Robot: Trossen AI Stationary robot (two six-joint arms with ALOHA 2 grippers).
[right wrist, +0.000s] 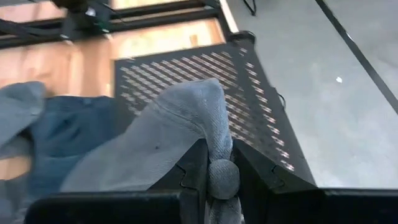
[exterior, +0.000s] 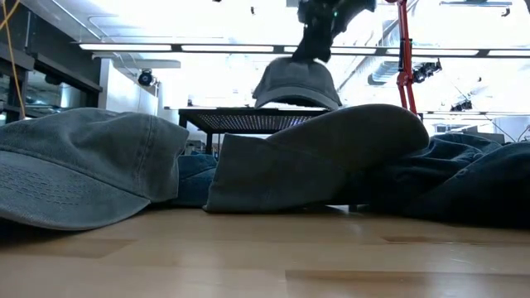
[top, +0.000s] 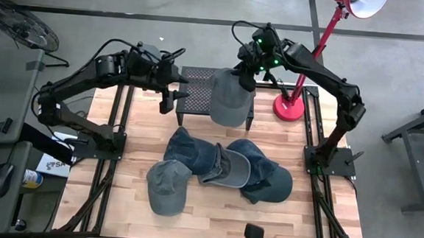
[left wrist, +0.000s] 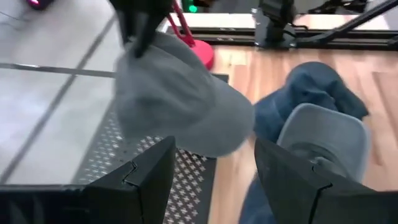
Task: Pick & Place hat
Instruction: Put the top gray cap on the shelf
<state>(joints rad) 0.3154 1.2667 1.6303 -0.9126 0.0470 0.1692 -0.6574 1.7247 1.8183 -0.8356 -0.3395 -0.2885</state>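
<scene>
A grey hat point(top: 228, 99) hangs over the black perforated stand point(top: 196, 80) at the table's far middle, and my right gripper point(top: 245, 75) is shut on it. In the low view the hat point(exterior: 294, 84) sits right at the stand's top point(exterior: 240, 116); whether it touches, I cannot tell. My left gripper point(top: 175, 102) stands open just left of the stand with nothing between its fingers point(left wrist: 149, 180), facing the hat point(left wrist: 180, 106). Several more hats lie on the table nearer the front: a grey one point(top: 167, 186) and blue ones point(top: 188, 151). My right gripper pinches a raised fold of the hat's grey cloth point(right wrist: 214, 134) between its two fingers, at the hat's far upper end. The fingers slant down from the table's far right side. The hat hangs below them point(exterior: 294, 84), dome up, over the stand.
A red desk lamp point(top: 292, 105) stands at the far right beside the stand. The pile of blue and grey hats point(top: 256, 177) fills the table's middle. Bare wood point(top: 324, 222) shows at the near right.
</scene>
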